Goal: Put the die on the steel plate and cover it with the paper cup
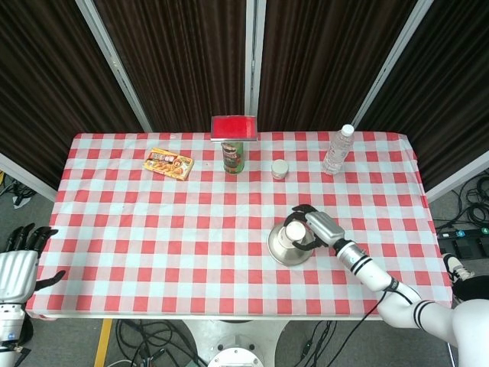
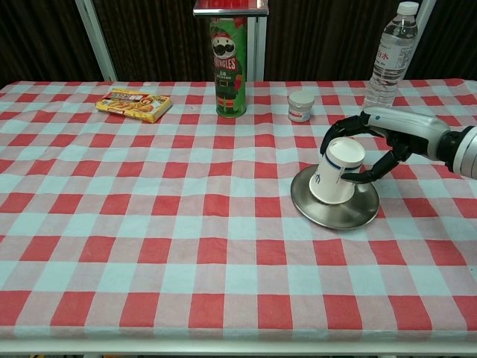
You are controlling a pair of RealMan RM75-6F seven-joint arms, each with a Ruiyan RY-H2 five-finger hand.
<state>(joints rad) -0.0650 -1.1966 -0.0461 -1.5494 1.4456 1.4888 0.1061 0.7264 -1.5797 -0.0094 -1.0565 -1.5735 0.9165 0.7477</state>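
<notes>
Fingers point(image 2: 350, 176) of my right hand point(image 2: 380, 138) grasp the light, crushable paper cup point(image 2: 337, 170) around its wall, upside down on the steel plate point(image 2: 350, 214) beneath them.

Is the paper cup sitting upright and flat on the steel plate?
No, the paper cup is upside down and flat on the steel plate, held by the right hand.

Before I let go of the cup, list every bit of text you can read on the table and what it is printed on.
"Pringles": on the green can, chest view.
Water bottle: red characters on the label, too small to read.
Paper cup: a dark mark near the rim, not legible.
Yellow snack box: print blurred.
Small white jar: no text readable.
</notes>
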